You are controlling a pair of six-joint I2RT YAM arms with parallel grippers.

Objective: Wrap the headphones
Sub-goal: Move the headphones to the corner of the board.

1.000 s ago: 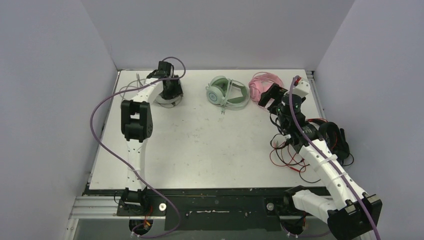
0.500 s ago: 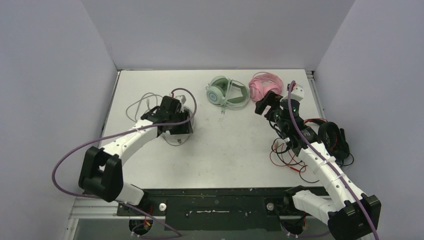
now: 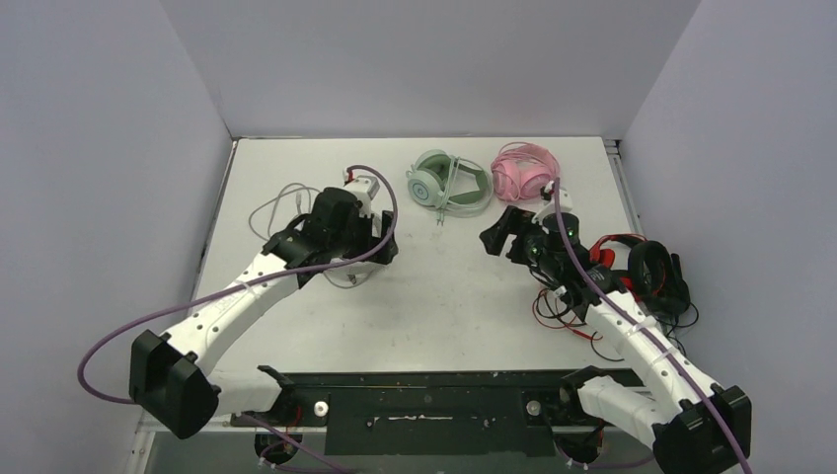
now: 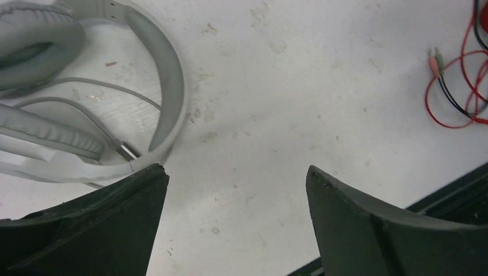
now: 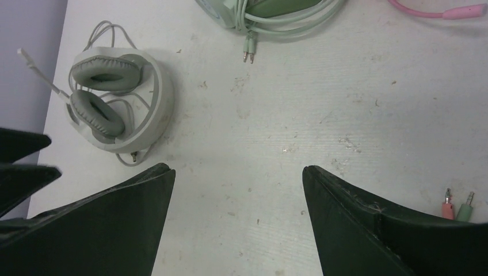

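Note:
The pale grey-white headphones [image 5: 115, 103] lie flat on the table's left half, their cable [image 3: 274, 209] in a loose loop behind them. In the top view my left arm covers most of them. My left gripper [image 4: 236, 178] hovers just right of their band [image 4: 167, 86], open with only bare table between its fingers. The mint green headphones [image 3: 449, 186] and the pink headphones [image 3: 523, 173] lie at the back, cables bundled on them. My right gripper [image 3: 494, 237] is open over the table in front of those two, holding nothing.
A black and red headset [image 3: 651, 272] lies at the right edge with a tangle of red and black cable [image 3: 563, 311] beside my right arm. Its pink and green plugs [image 5: 457, 207] lie on the table. Walls close in the left, back and right sides.
My left arm carried the grey-white headphones from the back left toward the middle, then opened its jaws and let go. My right gripper moved left and nearer, away from the pink headphones.

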